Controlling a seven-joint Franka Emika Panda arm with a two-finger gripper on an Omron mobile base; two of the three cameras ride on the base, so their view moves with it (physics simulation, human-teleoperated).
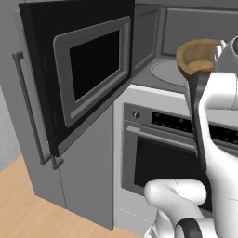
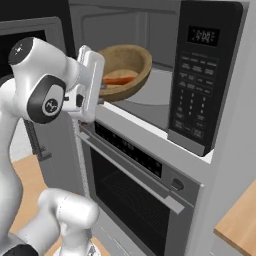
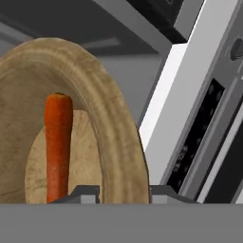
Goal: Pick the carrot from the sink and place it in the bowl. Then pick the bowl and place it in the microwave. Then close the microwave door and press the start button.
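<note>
My gripper (image 3: 124, 193) is shut on the near rim of the brown wooden bowl (image 2: 131, 57), one fingertip inside the rim and one outside. The bowl (image 1: 197, 56) hangs tilted at the mouth of the open microwave (image 2: 150, 30), above the front part of its turntable plate (image 1: 162, 72). The orange carrot (image 3: 58, 142) lies inside the bowl (image 3: 114, 118), and its side also shows in the right base view as the carrot (image 2: 119, 80). The microwave door (image 1: 79, 69) stands swung wide open to the left. The sink is out of view.
The microwave's black control panel (image 2: 200, 70) with its keypad sits right of the cavity. Directly below is the oven (image 2: 135, 180) with a control strip and bar handle. A tall grey cabinet with a long handle (image 1: 28, 107) stands left. A wooden counter corner (image 2: 240, 220) is at the lower right.
</note>
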